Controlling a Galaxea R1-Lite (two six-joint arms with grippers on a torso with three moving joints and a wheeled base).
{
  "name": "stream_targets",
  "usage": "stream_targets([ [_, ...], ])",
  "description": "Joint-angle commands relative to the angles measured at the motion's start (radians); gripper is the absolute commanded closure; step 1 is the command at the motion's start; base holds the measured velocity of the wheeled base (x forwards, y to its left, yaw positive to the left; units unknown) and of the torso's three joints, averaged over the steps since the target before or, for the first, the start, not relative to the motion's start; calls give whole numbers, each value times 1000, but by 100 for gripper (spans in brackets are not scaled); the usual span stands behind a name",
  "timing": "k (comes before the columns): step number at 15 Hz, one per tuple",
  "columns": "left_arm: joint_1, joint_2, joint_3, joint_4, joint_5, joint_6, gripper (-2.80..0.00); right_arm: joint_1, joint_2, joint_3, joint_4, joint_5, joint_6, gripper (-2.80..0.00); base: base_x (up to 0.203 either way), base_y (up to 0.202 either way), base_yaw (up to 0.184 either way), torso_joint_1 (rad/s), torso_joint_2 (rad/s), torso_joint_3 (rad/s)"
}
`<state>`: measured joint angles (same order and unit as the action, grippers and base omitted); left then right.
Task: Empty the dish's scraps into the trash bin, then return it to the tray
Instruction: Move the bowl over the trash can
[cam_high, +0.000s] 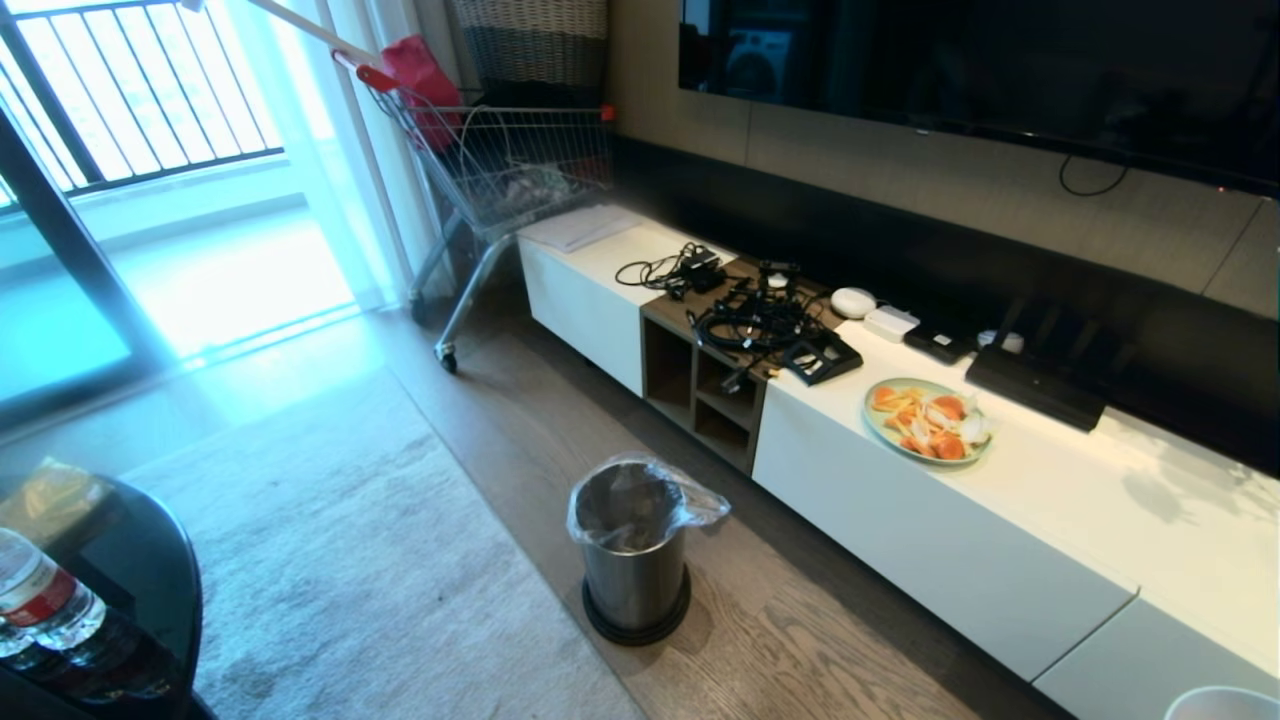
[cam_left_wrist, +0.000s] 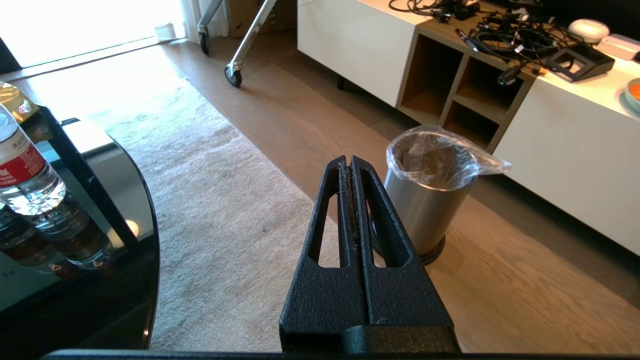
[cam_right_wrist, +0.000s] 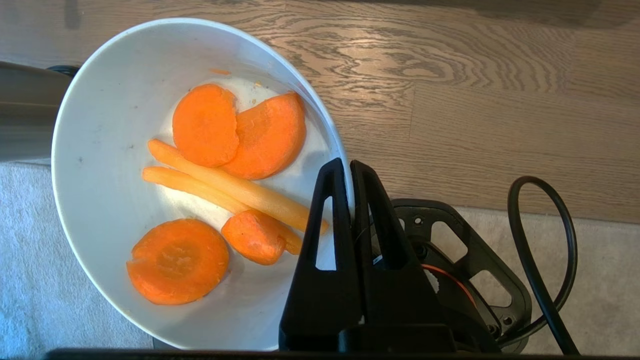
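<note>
Gripping dish (cam_right_wrist: 100, 165) by rim, right gripper (cam_right_wrist: 350, 167) pinched tight; scraps (cam_right_wrist: 220, 190) inside. Dish probably near trash bin (cam_high: 634, 548), above wood floor (cam_right_wrist: 450, 100). Left gripper (cam_left_wrist: 351, 162) closed, empty, beside bin.

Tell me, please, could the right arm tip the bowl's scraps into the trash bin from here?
Probably not yet. The right tool pinches the bowl by its rim, over bare floor and rug. The trash bin stands apart with its mouth open, so the way looks free.

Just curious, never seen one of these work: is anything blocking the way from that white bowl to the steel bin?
Nothing visible. The right end effector grips the bowl by its rim, scraps inside, above bare floor; the trash bin stands open-topped with only floor and rug around it.
</note>
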<state>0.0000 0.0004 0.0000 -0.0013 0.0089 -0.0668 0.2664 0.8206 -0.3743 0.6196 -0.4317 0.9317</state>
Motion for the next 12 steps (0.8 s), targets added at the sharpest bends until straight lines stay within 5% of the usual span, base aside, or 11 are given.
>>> stream_targets([
  [1, 0, 0, 0, 0, 0, -1, 0, 0, 2, 0, 3, -2, 6, 0, 0, 0, 0, 0, 0, 0],
  [6, 0, 0, 0, 0, 0, -2, 0, 0, 2, -20, -18, -3, -53, 0, 0, 0, 0, 3, 2, -147],
  [12, 0, 0, 0, 0, 0, -2, 0, 1, 7, -28, -180, 16, -222, 0, 0, 0, 0, 2, 4, -196],
])
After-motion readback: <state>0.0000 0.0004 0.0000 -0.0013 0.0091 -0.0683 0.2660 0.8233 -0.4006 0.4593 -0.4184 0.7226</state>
